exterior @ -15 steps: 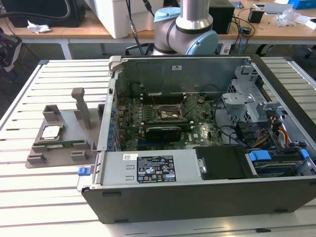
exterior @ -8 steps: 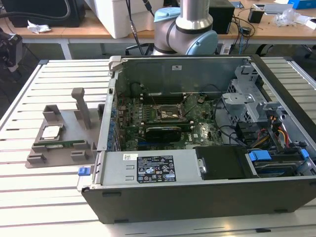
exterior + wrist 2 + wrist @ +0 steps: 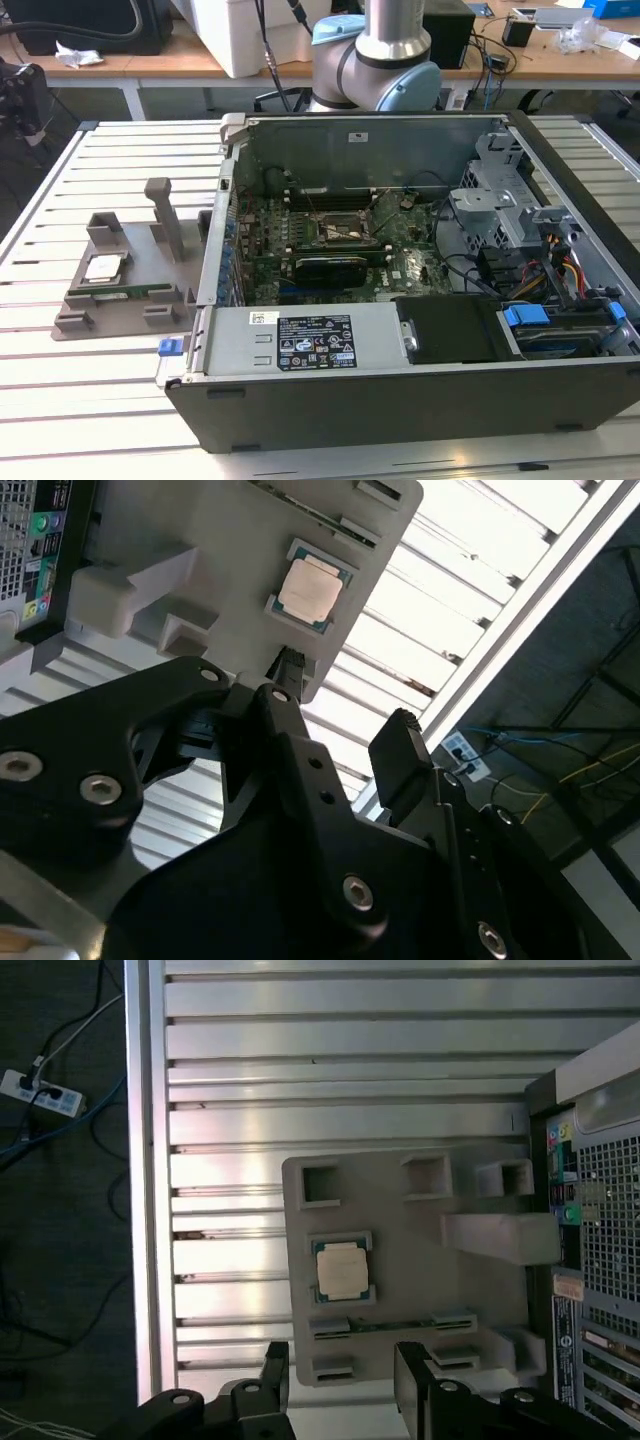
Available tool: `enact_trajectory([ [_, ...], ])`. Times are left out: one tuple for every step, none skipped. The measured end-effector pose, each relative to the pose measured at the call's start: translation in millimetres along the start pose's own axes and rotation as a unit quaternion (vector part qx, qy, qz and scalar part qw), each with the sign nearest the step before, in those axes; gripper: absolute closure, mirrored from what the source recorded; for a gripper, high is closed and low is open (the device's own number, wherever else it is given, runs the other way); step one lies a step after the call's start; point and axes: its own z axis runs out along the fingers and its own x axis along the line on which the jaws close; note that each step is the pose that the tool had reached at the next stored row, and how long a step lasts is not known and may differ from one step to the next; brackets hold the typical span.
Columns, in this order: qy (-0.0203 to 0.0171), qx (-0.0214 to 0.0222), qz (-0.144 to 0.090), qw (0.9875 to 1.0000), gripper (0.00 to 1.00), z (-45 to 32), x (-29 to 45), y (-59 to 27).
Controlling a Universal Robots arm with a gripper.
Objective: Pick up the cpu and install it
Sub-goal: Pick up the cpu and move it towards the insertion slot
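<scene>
1. Slatted metal surface [image 3: 110, 410] carries an open computer case [image 3: 400, 405], and a grey holder [image 3: 165, 225] stands just beside it, on the exterior view's left.
2. The cpu [image 3: 104, 267] lies flat in a square recess of the holder, silver top up, outside the case; it shows the same way in both wrist views [image 3: 311, 591] [image 3: 341, 1268].
3. A memory stick [image 3: 135, 294] lies in a slot of the holder just beside the cpu.
4. The jaws are released and grasp nothing; in the first wrist view the two fingers [image 3: 414, 1380] stand apart with a clear gap between them.
5. The cpu is well apart from the jaws and untouched. In the first wrist view it lies in line with the gap, with the stick's slot between it and the fingertips. In the second wrist view it lies beyond one fingertip [image 3: 290, 668].
6. Inside the case, the socket [image 3: 345, 232] sits on the motherboard [image 3: 400, 265].
7. The arm [image 3: 380, 60] rises behind the case's far wall in the exterior view.
</scene>
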Motion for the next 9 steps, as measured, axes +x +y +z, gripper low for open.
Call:
enact_trajectory([
  [0.0002, -0.0001, -0.009, 1.0000, 0.46, 0.2, -0.9, 0.1],
  [0.0001, -0.0002, -0.011, 0.9999, 0.46, 0.3, -1.6, 0.2],
  [0.0002, -0.0002, -0.011, 0.9999, 0.46, 0.3, -1.5, 0.2],
  [0.0002, -0.0002, -0.011, 0.9999, 0.46, 0.3, -1.6, 0.2],
  [0.0002, -0.0002, -0.011, 0.9999, 0.46, 0.3, -1.6, 0.1],
  [0.0001, -0.0003, -0.011, 0.9999, 0.46, 0.3, -1.6, 0.1],
  [0.0001, -0.0003, -0.011, 0.9999, 0.46, 0.4, -1.6, 0.1],
  [0.0001, -0.0003, -0.011, 0.9999, 0.46, 0.7, -1.7, 0.2],
  [0.0001, -0.0003, -0.011, 0.9999, 0.46, 2.0, -1.6, 0.1],
])
